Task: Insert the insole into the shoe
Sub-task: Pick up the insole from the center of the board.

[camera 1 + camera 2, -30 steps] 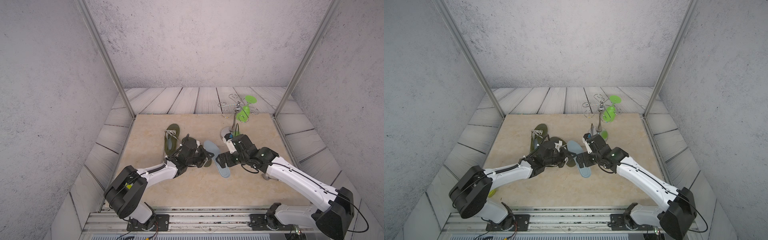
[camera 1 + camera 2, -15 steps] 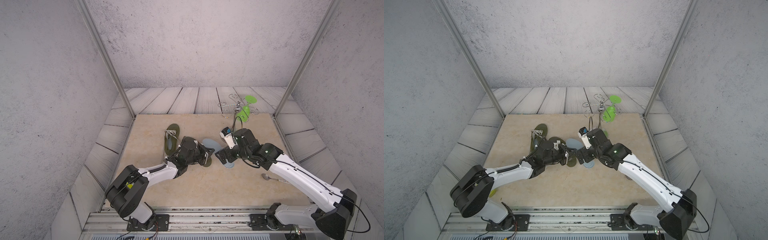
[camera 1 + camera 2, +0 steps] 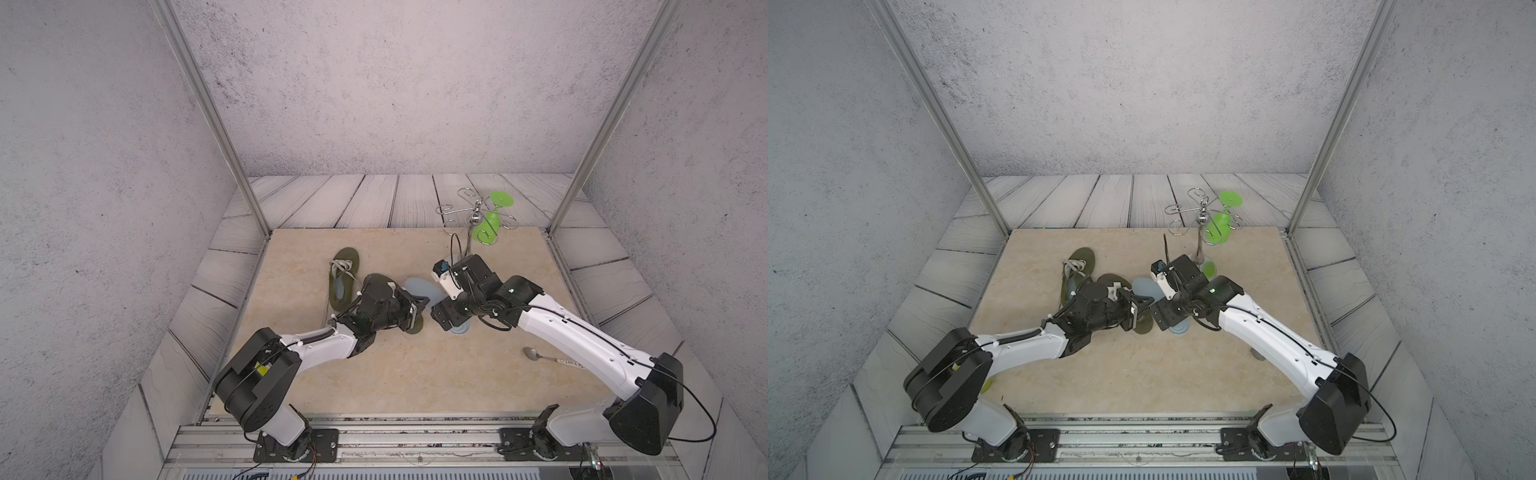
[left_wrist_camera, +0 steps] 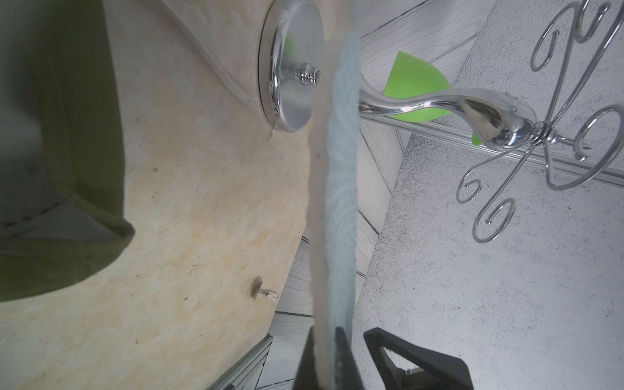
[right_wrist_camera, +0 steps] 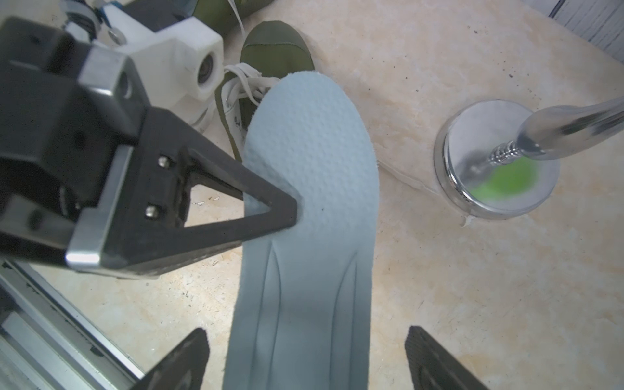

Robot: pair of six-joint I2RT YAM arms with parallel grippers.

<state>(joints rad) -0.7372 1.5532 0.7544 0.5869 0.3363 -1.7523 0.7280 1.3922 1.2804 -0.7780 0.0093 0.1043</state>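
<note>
The left jaws pinch the insole [image 5: 310, 202]; right jaws straddle it, apart.

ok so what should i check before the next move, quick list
1. Grip: left gripper shut on the insole edge: ok.
2. Second hold ready: right gripper open, a finger on each side of the insole's heel part, gaps on both sides: ok.
3. Insole inside the shoe: not ok, its whole toe end shows outside, lying over the shoe.
4. Shoe mouth free: cannot tell, the left gripper and the insole hide most of it.
5. Clearance: rack base apart from the insole: ok.
</note>
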